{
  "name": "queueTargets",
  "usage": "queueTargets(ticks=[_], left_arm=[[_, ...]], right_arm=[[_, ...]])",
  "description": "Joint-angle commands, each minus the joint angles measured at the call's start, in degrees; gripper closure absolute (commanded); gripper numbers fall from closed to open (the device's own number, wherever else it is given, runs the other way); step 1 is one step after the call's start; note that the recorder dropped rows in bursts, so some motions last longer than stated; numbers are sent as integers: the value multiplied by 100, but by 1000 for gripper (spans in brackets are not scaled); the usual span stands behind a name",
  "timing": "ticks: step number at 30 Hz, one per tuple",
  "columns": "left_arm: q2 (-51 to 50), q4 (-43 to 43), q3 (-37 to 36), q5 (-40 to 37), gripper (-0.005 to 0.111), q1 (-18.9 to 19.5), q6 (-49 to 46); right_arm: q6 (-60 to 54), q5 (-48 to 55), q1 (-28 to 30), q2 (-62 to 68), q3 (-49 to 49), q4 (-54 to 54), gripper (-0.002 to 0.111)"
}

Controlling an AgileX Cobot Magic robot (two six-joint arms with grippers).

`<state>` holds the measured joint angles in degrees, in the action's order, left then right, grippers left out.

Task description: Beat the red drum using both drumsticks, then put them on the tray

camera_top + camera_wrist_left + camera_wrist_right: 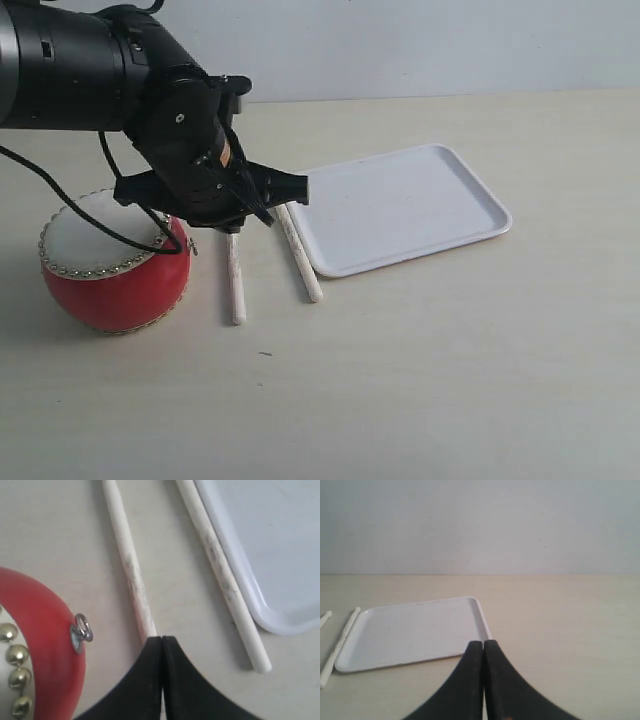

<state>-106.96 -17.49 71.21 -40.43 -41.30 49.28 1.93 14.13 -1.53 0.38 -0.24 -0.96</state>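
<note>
Here we are at the table (pixel 450 390), and the left gripper (pixel 161 642) is down low between the red drum (pixel 112 262) and the tray (pixel 400 205). Its jaws are pressed flat together with nothing pinched between them. The tips hang right over the drum-side stick (pixel 235 280); they do not touch it.

That stick lies flat on the table just beside the drum. The tray-side stick (pixel 302 262) lies flat too, roughly parallel to the first, and runs tight along the tray's near rim. We cannot say whether it touches the rim.

The drum stands upright at the left of the exterior view, pale skin facing up. In the left wrist view we catch its metal studs (pixel 15 655) and its small side ring (pixel 82 630), which points toward the sticks. The white tray sits flat to the right of both sticks, with nothing on it.

Over to the right gripper (pixel 483 647): its jaws are closed tight as well and hold nothing. It hovers above bare table, well away from the tray, with both sticks lying beyond the tray's far short end.
</note>
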Motion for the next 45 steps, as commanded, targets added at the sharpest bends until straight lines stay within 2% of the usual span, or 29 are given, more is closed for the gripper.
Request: queueTargets(ticks=[1, 6, 13, 19, 24, 27, 31, 33, 45], left_arm=[[-212, 138, 28, 56, 107, 151, 66], [-351, -331, 28, 274, 107, 139, 43], [-550, -316, 28, 803, 107, 139, 23], [-659, -278, 28, 893, 107, 154, 172], [-659, -14, 28, 858, 106, 310, 171], [-659, 29, 28, 664, 95, 419, 12], [-659, 29, 28, 523, 68, 425, 5], [-659, 29, 28, 565, 60, 425, 0], [-747, 61, 28, 938, 60, 425, 51]], right_arm=[[-16, -9, 21, -38, 24, -38, 108], [-28, -9, 21, -38, 24, -38, 108], [-17, -9, 21, -38, 24, -38, 108], [-17, -9, 21, -38, 24, -38, 108], [-17, -9, 21, -38, 24, -38, 108], [-17, -9, 21, -38, 24, -38, 108], [-27, -9, 21, -38, 24, -38, 108], [-27, -9, 21, -38, 24, -38, 108], [-27, -9, 21, -38, 24, -38, 108]])
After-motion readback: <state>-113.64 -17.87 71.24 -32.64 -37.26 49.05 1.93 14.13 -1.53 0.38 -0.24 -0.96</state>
